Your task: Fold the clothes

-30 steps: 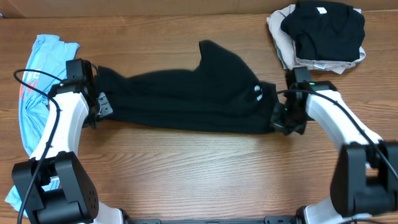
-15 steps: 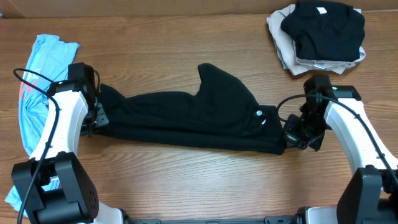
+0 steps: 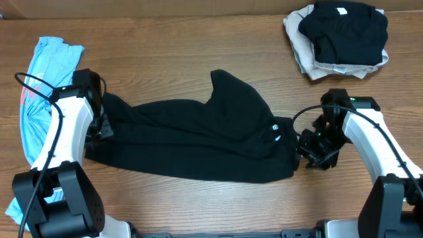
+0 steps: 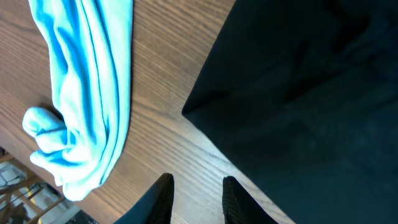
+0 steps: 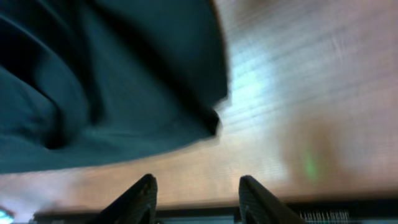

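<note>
The black T-shirt (image 3: 198, 142) with small white logos (image 3: 275, 133) lies stretched left to right across the middle of the table, one sleeve pointing to the back. My left gripper (image 3: 99, 131) is open at its left end, with bare wood between the fingers in the left wrist view (image 4: 198, 200), and the shirt's corner (image 4: 298, 93) just beyond them. My right gripper (image 3: 306, 151) is open at the right end. In the right wrist view it (image 5: 196, 200) holds nothing, and the shirt's edge (image 5: 99, 81) lies ahead.
The light blue T-shirt (image 3: 39, 86) lies bunched at the far left, close to my left arm, and shows in the left wrist view (image 4: 87, 93). A stack of folded black and beige garments (image 3: 340, 33) sits at the back right corner.
Both grippers have let go of the black shirt. It has dropped flat and spread toward the table's front. The right gripper has moved slightly forward.
</note>
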Controlling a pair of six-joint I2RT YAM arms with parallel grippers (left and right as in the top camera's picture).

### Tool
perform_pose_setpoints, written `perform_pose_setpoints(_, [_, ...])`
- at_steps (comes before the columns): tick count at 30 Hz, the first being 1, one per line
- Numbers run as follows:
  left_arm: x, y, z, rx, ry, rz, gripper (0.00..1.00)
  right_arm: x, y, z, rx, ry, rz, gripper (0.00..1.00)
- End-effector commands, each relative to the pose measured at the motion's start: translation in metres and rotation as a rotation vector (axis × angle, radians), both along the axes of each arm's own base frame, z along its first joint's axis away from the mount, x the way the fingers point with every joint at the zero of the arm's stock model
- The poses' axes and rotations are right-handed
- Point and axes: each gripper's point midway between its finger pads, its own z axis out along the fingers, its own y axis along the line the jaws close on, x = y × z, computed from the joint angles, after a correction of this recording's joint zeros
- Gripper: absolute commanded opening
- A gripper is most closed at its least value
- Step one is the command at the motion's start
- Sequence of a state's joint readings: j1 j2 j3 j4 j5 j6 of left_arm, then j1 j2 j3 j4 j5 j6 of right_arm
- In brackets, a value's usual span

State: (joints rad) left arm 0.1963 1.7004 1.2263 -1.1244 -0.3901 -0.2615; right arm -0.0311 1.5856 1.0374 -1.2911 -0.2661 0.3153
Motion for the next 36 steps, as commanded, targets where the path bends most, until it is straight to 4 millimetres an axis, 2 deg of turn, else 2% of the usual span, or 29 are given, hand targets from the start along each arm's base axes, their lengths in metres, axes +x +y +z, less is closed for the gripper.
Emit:
perform_pose_setpoints(1, [0.007, 0.001, -0.004, 0.001, -0.026, -0.002, 0.29, 0.038, 0.001, 0.011, 0.021, -0.182, 0.073, 0.49])
perform_pose_setpoints(2, [0.012, 0.000, -0.004, -0.006, -0.048, -0.003, 0.31, 0.057, 0.001, 0.013, 0.015, -0.258, 0.080, 0.51])
perform_pose_setpoints(3, [0.019, -0.001, -0.005, -0.018, -0.081, -0.003, 0.39, 0.074, 0.000, 0.016, 0.008, -0.328, 0.083, 0.51])
perform_pose_setpoints(4, [0.027, -0.003, -0.006, -0.034, -0.114, -0.004, 0.52, 0.091, -0.001, 0.018, 0.002, -0.401, 0.086, 0.52])
perform_pose_setpoints(5, [0.038, -0.007, -0.007, -0.059, -0.160, -0.007, 0.70, 0.106, -0.001, 0.021, -0.006, -0.467, 0.089, 0.53])
perform_pose_setpoints(6, [0.050, -0.011, -0.007, -0.090, -0.215, -0.013, 0.79, 0.121, -0.002, 0.023, -0.017, -0.525, 0.093, 0.54])
perform_pose_setpoints(7, [0.061, -0.016, -0.007, -0.122, -0.260, -0.026, 0.88, 0.130, -0.002, 0.025, -0.024, -0.564, 0.101, 0.54])
perform_pose_setpoints(9, [0.090, -0.033, -0.004, -0.225, -0.374, -0.091, 0.98, 0.144, 0.000, 0.026, -0.034, -0.624, 0.129, 0.53])
perform_pose_setpoints(12, [0.130, -0.065, 0.010, -0.383, -0.534, -0.275, 1.00, 0.155, 0.005, 0.020, -0.051, -0.654, 0.180, 0.54])
perform_pose_setpoints(14, [0.148, -0.078, 0.022, -0.444, -0.624, -0.363, 1.00, 0.155, 0.012, 0.012, -0.047, -0.644, 0.215, 0.54])
perform_pose_setpoints(18, [0.173, -0.087, 0.042, -0.474, -0.752, -0.429, 1.00, 0.152, 0.020, -0.006, -0.067, -0.600, 0.273, 0.54])
perform_pose_setpoints(21, [0.178, -0.085, 0.045, -0.460, -0.776, -0.441, 1.00, 0.148, 0.023, -0.021, -0.085, -0.557, 0.297, 0.54])
perform_pose_setpoints(26, [0.179, -0.084, 0.039, -0.444, -0.758, -0.478, 1.00, 0.144, 0.020, -0.042, -0.114, -0.499, 0.308, 0.54])
perform_pose_setpoints(33, [0.179, -0.084, 0.024, -0.456, -0.726, -0.471, 1.00, 0.156, 0.000, -0.050, -0.243, -0.540, 0.301, 0.32])
perform_pose_setpoints(36, [0.178, -0.084, 0.010, -0.469, -0.696, -0.460, 1.00, 0.160, -0.003, -0.050, -0.260, -0.559, 0.297, 0.24])
